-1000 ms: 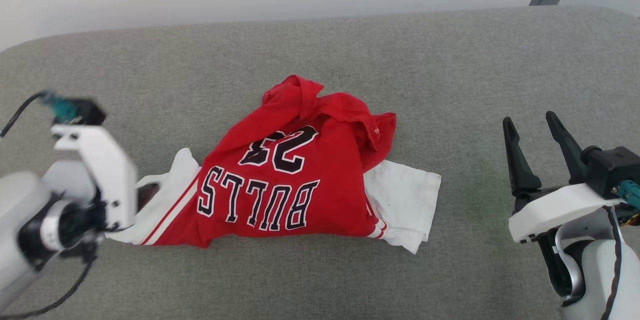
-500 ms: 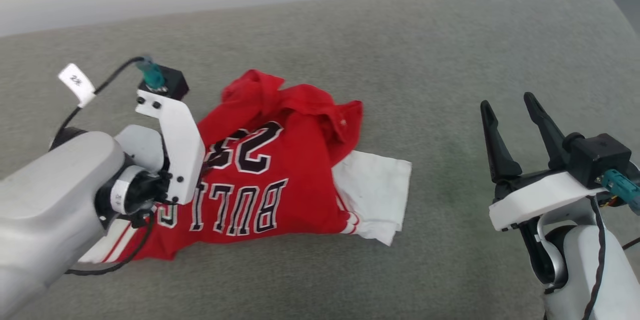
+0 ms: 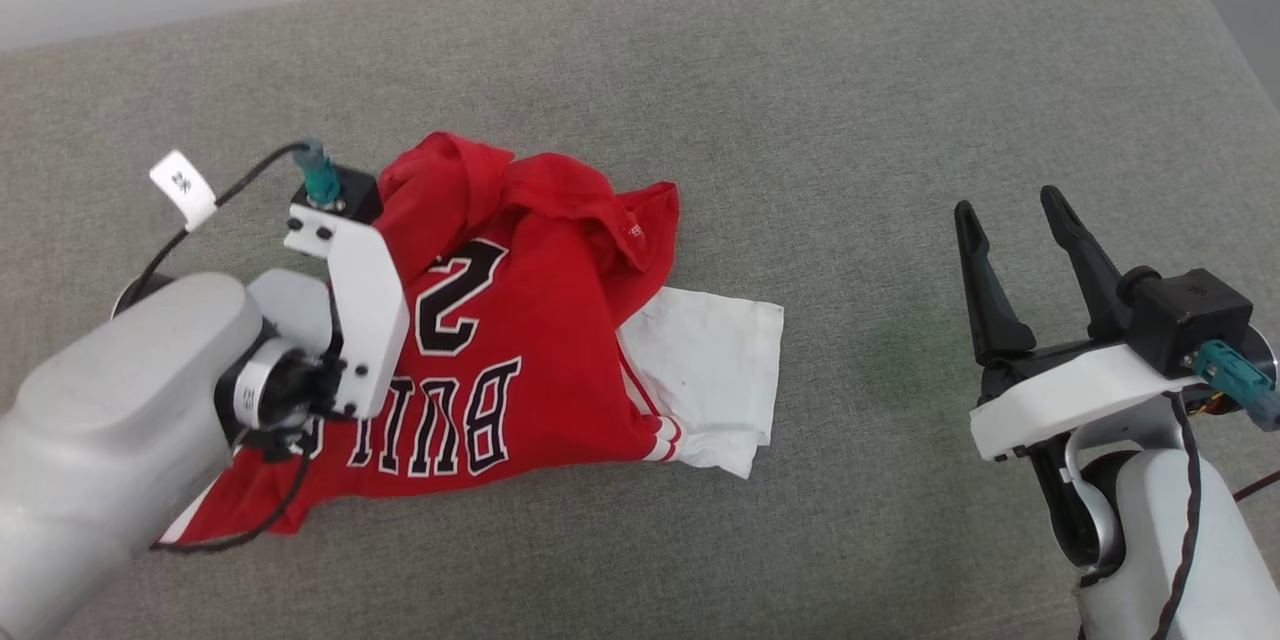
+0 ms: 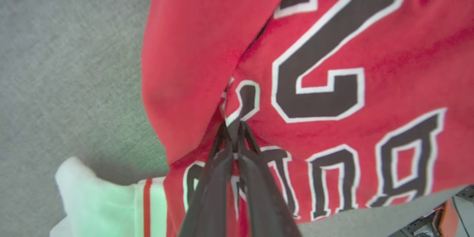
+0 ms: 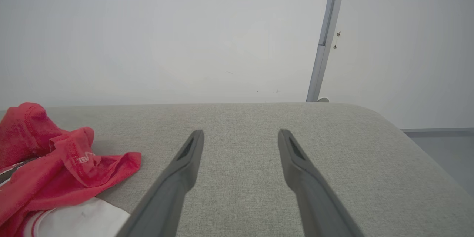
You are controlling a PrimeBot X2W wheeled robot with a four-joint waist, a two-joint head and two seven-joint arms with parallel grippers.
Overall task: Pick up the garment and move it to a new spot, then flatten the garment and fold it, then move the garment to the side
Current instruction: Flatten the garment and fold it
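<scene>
- Whereas it hovered at the white sleeve's edge a second ago, the left gripper [image 4: 234,127] now sits over the lettering, its fingers pinched on a ridge of red cloth.
- Around that pinch, the garment [image 3: 520,320] bunches up, a fold covering the second numeral.
- It lies crumpled on the grey cushion [image 3: 850,100], left of centre.
- The right gripper [image 3: 1008,205] stays spread and empty, well apart.

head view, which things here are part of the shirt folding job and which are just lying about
Job: garment, left gripper pinching it, right gripper open.
Just there: grey cushion, cable tag.
</scene>
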